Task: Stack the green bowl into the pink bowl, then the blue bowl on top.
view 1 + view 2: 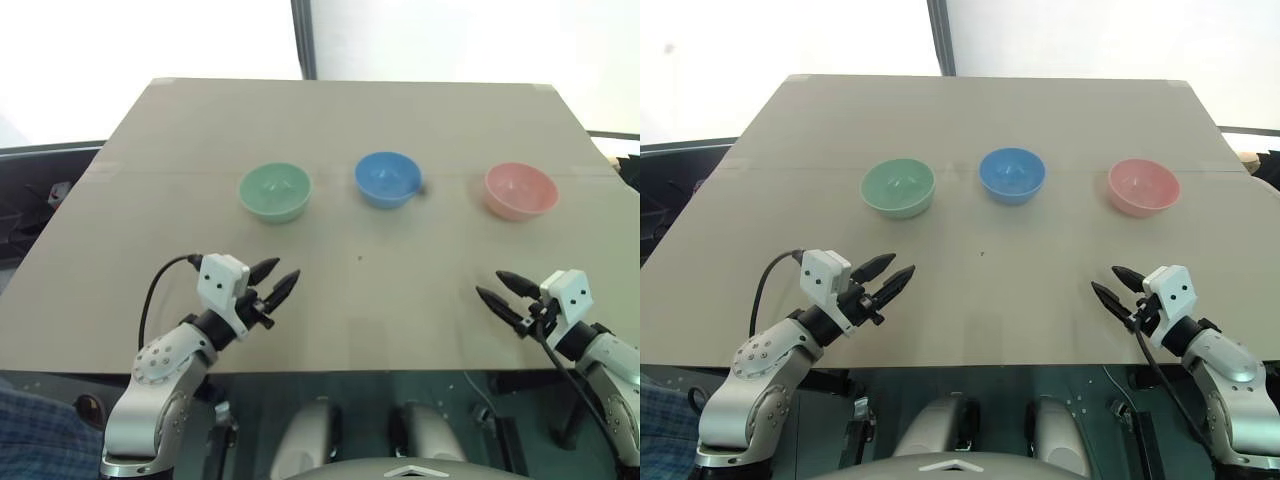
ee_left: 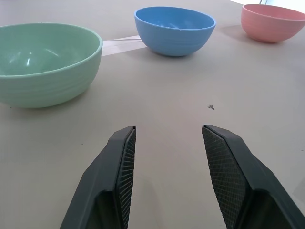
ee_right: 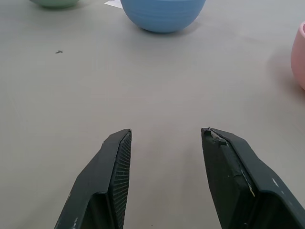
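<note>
**Op:** Green bowl (image 1: 275, 192) sits upright on the table (image 1: 340, 290), leftmost in the row. It's ahead of my left gripper (image 1: 278, 281) and a little to its left, clear table between them. Nothing touching it.

**QA:** Which arm's nearer?

**Op:** Left, clearly. My right gripper (image 1: 500, 287) is well apart from it, on the far side of the row. The bowl's round, so no long axis to line up with; I'd judge the rim on the near side is the place to pinch.

**QA:** Target?

**Op:** Pink bowl (image 1: 521, 190), rightmost, ahead of the right gripper. Blue bowl (image 1: 388, 179) is between the two, roughly centre. So I reckon green has to travel across past blue to reach pink.

**QA:** Jaws?

**Op:** Both grippers have fingers apart, nothing held. The left wrist view shows the gap with bare table in it; same in the right wrist view. Both hang over the table's near edge, pointing inward.

**QA:** Counts?

**Op:** Three bowls: one green, one blue, one pink. All empty, all separate, none stacked. Two grippers. One small dark speck (image 1: 360, 259) on the table, in front of blue.
</note>
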`<act>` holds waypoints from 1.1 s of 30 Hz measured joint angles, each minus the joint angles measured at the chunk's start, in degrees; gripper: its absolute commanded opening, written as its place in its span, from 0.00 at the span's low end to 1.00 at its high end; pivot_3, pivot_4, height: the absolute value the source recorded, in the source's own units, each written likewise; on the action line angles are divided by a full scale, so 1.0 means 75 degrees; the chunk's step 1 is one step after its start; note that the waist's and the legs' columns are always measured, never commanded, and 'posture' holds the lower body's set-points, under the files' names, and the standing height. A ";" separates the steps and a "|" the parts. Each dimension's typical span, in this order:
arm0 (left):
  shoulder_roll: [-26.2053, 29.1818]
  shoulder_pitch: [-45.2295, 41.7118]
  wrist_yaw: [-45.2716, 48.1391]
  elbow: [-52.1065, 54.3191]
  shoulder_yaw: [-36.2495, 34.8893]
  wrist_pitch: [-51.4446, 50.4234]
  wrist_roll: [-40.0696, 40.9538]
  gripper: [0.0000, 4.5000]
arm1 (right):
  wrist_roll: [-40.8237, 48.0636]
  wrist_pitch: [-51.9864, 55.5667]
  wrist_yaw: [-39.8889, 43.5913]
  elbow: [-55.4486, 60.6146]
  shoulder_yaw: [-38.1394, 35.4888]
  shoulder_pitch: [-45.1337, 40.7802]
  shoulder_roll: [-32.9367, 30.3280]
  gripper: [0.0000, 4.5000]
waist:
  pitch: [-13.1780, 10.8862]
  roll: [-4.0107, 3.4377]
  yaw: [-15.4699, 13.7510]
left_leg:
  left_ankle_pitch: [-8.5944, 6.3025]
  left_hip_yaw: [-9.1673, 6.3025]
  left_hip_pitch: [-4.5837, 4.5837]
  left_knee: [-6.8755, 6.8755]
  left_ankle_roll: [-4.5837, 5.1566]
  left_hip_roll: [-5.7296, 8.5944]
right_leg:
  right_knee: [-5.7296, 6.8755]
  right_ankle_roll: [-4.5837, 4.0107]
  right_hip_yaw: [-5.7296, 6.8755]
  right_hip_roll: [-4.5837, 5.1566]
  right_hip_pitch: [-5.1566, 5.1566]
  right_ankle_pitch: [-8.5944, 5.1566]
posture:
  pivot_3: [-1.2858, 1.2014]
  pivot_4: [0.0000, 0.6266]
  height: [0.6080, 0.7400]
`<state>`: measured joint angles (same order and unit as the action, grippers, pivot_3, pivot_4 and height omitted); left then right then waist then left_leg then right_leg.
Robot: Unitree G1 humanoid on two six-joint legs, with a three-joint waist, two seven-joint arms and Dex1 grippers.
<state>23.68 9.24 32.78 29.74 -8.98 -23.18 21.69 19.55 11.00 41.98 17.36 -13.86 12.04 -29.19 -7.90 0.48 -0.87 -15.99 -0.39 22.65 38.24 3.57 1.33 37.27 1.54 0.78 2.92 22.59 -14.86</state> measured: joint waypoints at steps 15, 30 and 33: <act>0.0055 -0.0053 -0.0054 -0.0011 -0.0007 -0.0017 0.0218 0.52 | -0.0009 -0.0068 -0.0006 -0.0200 0.0000 -0.0075 -0.0052 0.54 | 0.0000 0.0000 0.0000 | 0.0000 0.0000 0.0000 0.0001 0.0000 0.0000 | 0.0001 0.0000 0.0001 -0.0001 -0.0001 0.0000 | 0.52 0.24 1.00; 0.0082 -0.0115 -0.0049 -0.0025 0.0015 -0.0011 0.0307 0.52 | -0.0150 -0.0118 -0.0160 -0.0279 0.0015 -0.0269 -0.0191 0.54 | 0.0001 0.0000 0.0001 | 0.0001 0.0001 -0.0001 0.0004 0.0000 0.0001 | 0.0002 0.0001 0.0001 -0.0002 -0.0001 0.0001 | 0.52 0.24 1.00; 0.0032 -0.0314 0.0030 -0.0040 0.0075 -0.0015 0.0510 0.52 | -0.0284 0.0041 -0.0362 -0.0389 0.0067 -0.0637 -0.0290 0.54 | 0.0001 -0.0001 0.0002 | 0.0001 0.0001 -0.0001 0.0008 -0.0001 0.0001 | 0.0007 0.0001 0.0001 -0.0002 -0.0002 0.0001 | 0.52 0.24 1.00</act>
<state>23.92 6.89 33.00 29.44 -8.42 -23.29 25.52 17.42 11.31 39.27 14.44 -13.36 7.26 -31.36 -7.89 0.47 -0.86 -15.98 -0.38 22.63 38.30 3.56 1.34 37.32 1.55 0.79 2.91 22.57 -14.85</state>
